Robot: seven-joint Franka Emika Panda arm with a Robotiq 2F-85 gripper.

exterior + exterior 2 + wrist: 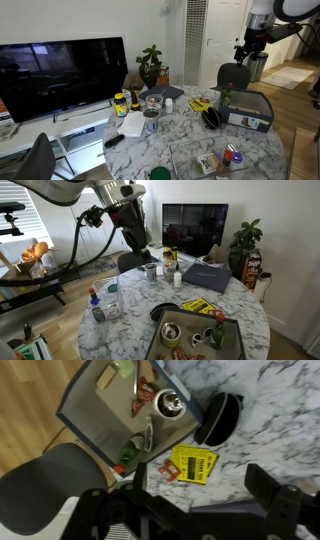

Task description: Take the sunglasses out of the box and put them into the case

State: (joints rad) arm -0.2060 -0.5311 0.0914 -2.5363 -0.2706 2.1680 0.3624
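Box (pixel 88 428) and case (pixel 218 417) well below open jaws

This is a home: a living room with a dining corner. A large flat television (pixel 62 75) stands on a low white cabinet (pixel 70 125), with a leafy houseplant (pixel 150 62) beside it. A round table (pixel 185 135) with a marble top carries household clutter, such as bottles (pixel 120 103) and a yellow packet (pixel 199 105). A padded chair (pixel 234 74) sits at the table. Behind it are a white door (pixel 195 35) and a wooden floor (pixel 292 72). Daylight comes through window blinds (pixel 8 195).
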